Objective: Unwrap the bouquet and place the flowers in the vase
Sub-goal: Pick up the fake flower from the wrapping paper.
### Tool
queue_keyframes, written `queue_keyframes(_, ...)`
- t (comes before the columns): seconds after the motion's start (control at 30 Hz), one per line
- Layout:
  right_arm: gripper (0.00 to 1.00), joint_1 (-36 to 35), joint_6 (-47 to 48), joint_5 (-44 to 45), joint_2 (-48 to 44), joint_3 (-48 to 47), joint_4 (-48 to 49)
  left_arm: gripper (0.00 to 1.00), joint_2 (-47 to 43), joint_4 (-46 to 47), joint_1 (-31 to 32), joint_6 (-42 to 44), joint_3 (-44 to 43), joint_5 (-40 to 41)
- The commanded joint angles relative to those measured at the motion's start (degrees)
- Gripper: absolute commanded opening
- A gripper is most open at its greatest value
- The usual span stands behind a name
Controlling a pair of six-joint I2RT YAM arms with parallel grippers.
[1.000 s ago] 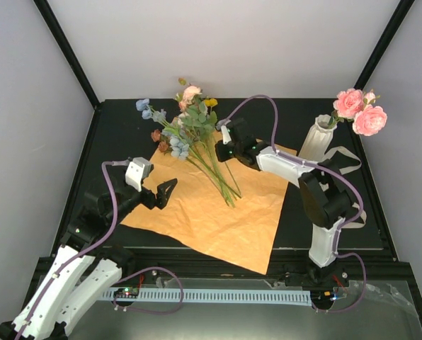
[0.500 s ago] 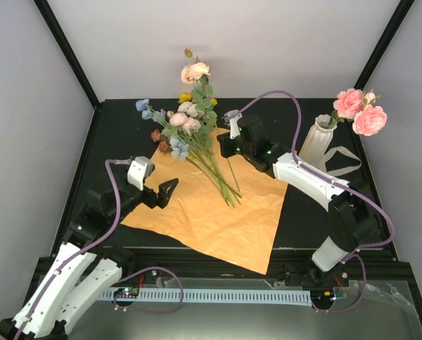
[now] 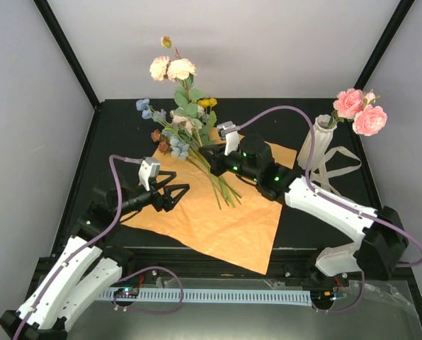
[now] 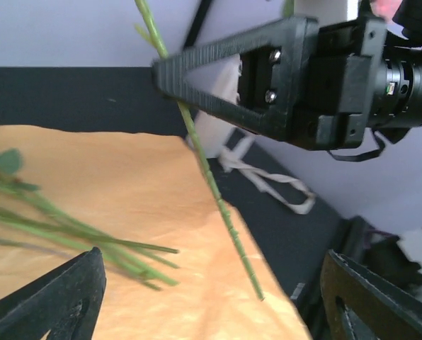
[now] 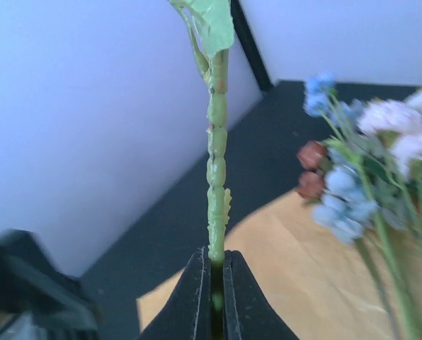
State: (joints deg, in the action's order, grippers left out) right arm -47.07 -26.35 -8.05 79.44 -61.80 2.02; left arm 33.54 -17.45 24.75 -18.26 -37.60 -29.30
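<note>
Orange paper (image 3: 218, 219) lies spread on the black surface (image 3: 119, 134). Right hand (image 5: 212, 258) clenched on one flower stem (image 5: 217, 177), held upright, cream blooms (image 3: 172, 69) at its top. Other flowers (image 3: 190, 145) lie across the paper's far-left corner. Left hand (image 3: 179, 195) spread wide, empty, high over the paper. Vase (image 3: 316, 142) upright at far right, holding pink blooms (image 3: 360, 112).

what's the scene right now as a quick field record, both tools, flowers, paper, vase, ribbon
right tool: shut on one stem, held upright above the table, cream-pink blooms on top
left tool: open, over the orange paper, holding nothing
flowers: the rest lie loose on the paper
vase: upright, far right, pink roses already in it
ribbon: untied, lying beside the vase
</note>
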Motion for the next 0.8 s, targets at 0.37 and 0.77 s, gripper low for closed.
queue_keyframes(0.37,0.01,-10.1,-11.5,1.1,-7.7,5.5,25.1,0.67,6.7,23.2,-0.1,-20.4,1.6,-22.2)
queue_keyframes(0.77,0.05,-12.2,-9.0,-3.9,-8.9,6.3,23.7,0.02,5.2,23.4,0.5,-15.6,3.2,-19.1)
